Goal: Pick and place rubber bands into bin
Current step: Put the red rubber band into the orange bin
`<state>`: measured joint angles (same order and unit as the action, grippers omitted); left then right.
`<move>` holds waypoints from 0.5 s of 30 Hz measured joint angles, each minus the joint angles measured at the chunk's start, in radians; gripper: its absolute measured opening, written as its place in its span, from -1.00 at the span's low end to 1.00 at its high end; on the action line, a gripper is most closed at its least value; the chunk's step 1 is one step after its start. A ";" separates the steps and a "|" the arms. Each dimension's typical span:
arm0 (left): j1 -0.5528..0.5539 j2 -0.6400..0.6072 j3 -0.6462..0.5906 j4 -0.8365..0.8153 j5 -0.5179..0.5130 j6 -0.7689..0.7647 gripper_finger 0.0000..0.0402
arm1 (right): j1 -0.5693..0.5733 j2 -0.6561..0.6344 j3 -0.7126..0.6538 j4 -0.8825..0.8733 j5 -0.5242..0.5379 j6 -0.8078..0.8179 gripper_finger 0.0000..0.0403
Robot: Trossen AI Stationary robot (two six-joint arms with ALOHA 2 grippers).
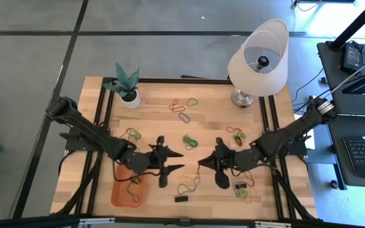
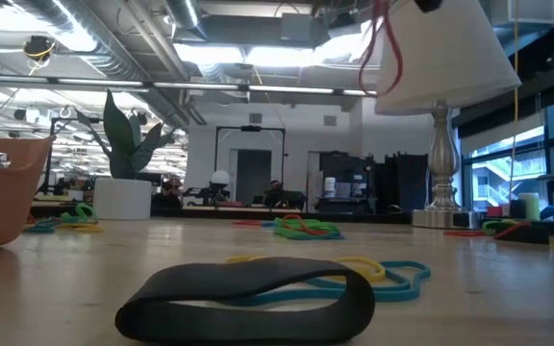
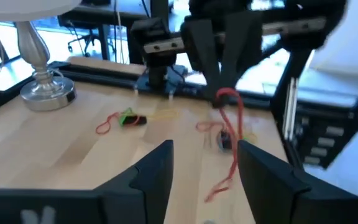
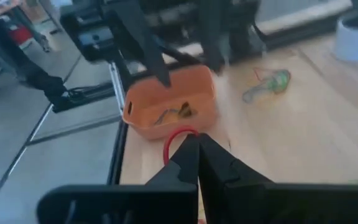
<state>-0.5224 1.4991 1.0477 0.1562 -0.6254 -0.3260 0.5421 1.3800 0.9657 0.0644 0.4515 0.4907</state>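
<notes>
My right gripper (image 1: 203, 166) hangs over the table middle, fingers pinched together on a red band (image 4: 178, 140); the loop dangles from the tips, clear in the left wrist view (image 3: 230, 138). My left gripper (image 1: 177, 160) faces it from nine o'clock, fingers (image 3: 155, 173) spread apart, nothing between them. The bin (image 1: 129, 186) sits at the table's seven o'clock corner, under my left arm, with a few bands (image 4: 174, 112) already lying inside. More bands lie loose on the wood: a green one (image 1: 189, 140) just at twelve o'clock of the grippers, a cluster (image 1: 185, 103) farther up near the lamp (image 1: 257, 60), a yellow and blue bunch (image 1: 188, 183) at six o'clock. A dark band (image 2: 248, 296) lies closest in the low view.
</notes>
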 joint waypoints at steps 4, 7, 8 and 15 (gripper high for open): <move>0.025 0.046 0.033 0.056 0.024 -0.001 -0.06 | -0.022 0.001 0.012 0.004 -0.015 -0.081 -1.00; 0.041 0.078 0.071 0.056 0.029 -0.001 -0.03 | -0.033 0.000 0.028 0.009 -0.026 -0.143 -1.00; 0.048 0.088 0.082 0.057 0.039 -0.001 -0.03 | -0.036 0.000 0.033 0.008 -0.028 -0.163 -1.00; 0.065 0.144 0.115 0.057 0.044 -0.003 -0.02 | -0.045 0.000 0.064 0.011 -0.028 -0.258 -1.00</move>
<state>-0.4577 1.6433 1.1627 0.2137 -0.5811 -0.3287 0.4973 1.3804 1.0300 0.0749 0.4239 0.2327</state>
